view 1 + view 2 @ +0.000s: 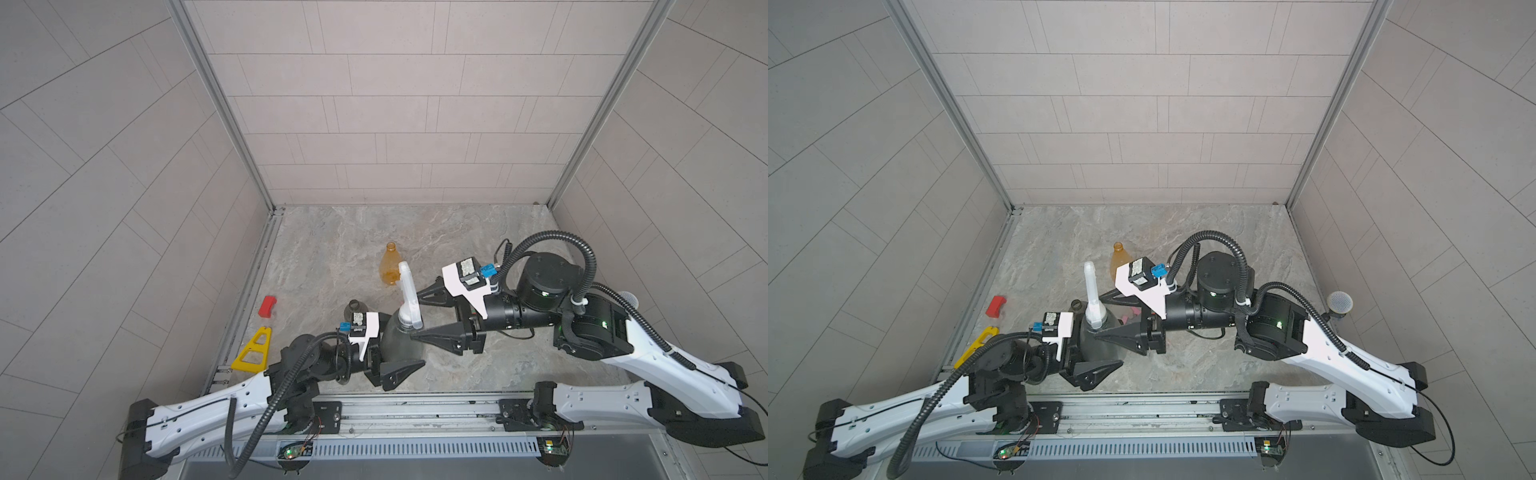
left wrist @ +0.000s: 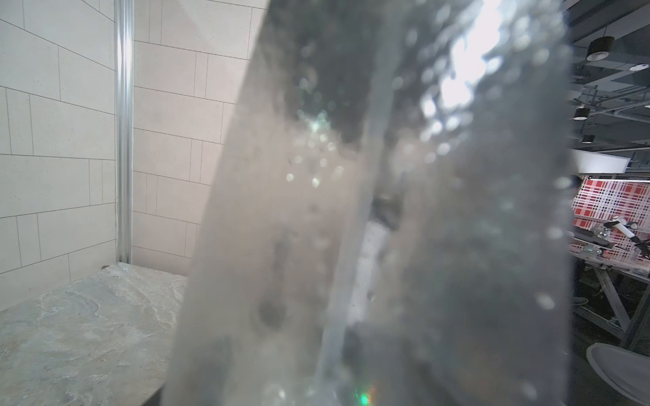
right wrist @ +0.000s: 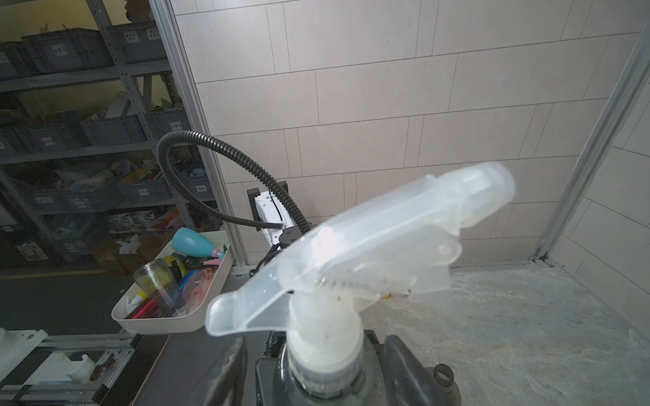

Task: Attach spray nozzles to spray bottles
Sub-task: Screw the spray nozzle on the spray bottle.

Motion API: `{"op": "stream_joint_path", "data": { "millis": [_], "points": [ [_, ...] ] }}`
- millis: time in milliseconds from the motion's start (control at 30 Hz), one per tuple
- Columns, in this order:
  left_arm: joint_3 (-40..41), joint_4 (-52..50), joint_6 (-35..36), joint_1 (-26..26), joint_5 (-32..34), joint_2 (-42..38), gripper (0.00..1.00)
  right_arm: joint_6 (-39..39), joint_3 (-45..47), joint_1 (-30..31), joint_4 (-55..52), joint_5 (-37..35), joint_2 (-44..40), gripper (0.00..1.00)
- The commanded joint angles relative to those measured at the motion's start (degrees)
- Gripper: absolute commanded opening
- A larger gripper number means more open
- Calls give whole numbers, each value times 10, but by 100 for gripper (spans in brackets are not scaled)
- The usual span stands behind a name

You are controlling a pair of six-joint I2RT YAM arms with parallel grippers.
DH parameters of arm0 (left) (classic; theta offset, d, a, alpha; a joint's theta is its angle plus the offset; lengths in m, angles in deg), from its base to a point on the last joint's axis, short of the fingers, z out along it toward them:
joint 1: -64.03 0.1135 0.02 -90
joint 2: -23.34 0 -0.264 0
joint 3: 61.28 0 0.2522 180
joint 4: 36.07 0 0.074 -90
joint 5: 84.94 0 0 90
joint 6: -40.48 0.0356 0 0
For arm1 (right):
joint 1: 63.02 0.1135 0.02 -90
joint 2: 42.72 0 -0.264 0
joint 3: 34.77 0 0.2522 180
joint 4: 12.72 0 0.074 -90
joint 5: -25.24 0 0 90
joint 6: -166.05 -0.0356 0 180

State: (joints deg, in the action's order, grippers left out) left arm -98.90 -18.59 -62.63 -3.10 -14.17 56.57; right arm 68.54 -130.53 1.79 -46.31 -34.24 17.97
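Right wrist: white nozzle (image 3: 351,246) seated on grey bottle (image 3: 306,385), left pincer (image 1: 401,347) pinching it, right pincer (image 1: 417,312) spread; orange bottle (image 1: 390,270) awaits.

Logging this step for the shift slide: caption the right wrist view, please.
White trigger spray nozzle sits on the neck of the smoky grey bottle, right gripper open astride its collar.

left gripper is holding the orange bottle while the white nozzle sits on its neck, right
Not orange: the left gripper holds the smoky grey bottle, white nozzle on its neck. Both top views show the orange bottle standing apart.
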Motion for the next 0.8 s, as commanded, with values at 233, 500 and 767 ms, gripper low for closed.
{"op": "stream_joint_path", "data": {
  "millis": [233,500,767],
  "points": [
    [-13,25,-2,3,-16,3,0,-9,-19,-7,33,38,10,57],
    [-13,24,1,3,-1,1,0,-14,-4,-7,40,36,8,41],
    [-15,24,4,3,26,-2,0,-15,13,-5,39,15,3,30]
  ]
}}
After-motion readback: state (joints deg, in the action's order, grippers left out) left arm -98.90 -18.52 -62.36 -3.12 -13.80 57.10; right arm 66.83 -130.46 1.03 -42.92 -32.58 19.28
